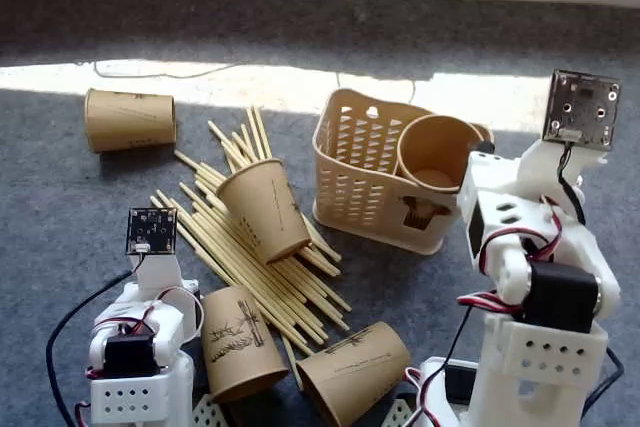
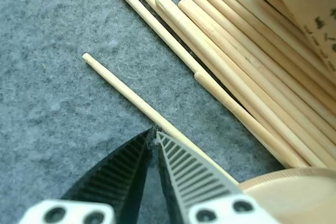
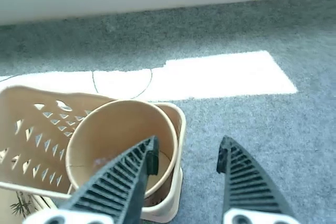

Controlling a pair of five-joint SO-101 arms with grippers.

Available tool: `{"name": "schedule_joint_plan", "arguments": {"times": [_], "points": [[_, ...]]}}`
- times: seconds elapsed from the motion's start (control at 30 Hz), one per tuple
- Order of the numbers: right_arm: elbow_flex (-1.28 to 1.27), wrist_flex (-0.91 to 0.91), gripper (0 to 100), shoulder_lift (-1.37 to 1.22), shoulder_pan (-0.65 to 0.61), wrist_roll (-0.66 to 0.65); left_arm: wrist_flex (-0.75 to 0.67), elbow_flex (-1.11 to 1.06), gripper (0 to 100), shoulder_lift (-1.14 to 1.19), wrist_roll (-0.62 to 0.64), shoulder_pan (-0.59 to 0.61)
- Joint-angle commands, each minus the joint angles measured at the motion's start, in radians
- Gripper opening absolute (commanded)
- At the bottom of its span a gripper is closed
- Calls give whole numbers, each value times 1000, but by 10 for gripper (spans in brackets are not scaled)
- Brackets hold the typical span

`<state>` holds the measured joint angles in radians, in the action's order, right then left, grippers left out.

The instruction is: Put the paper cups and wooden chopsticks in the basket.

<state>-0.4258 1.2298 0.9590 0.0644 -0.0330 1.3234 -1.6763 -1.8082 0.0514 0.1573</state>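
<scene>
The left end effector [image 2: 156,134], jaws closed together at the stray chopstick [image 2: 121,90], should probably open, straddle it squarely, then pinch.

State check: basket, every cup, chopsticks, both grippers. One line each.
basket: upright, one cup inside
cup in basket: leaning, mouth up
far left cup: on its side on the carpet
cup on chopsticks: on its side
front left cup: on its side
front right cup: on its side
chopsticks: lying loose on the carpet
left gripper: shut, tips at a single chopstick
right gripper: open, above the cup in basket
</scene>
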Motion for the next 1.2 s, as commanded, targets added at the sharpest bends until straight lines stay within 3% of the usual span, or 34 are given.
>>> {"name": "schedule_joint_plan", "arguments": {"times": [0.0, 0.5, 0.73, 1.17], "points": [[44, 21, 187, 59, -62, -2, 3, -19, 7, -10, -8, 2], [-147, 18, 185, 309, -111, -3, 3, -19, 7, -10, -8, 2], [-188, 19, 25, 423, -113, -5, 3, -19, 7, -10, -8, 2], [-371, 19, 19, 717, -114, -28, 3, -19, 7, -10, -8, 2]]}}
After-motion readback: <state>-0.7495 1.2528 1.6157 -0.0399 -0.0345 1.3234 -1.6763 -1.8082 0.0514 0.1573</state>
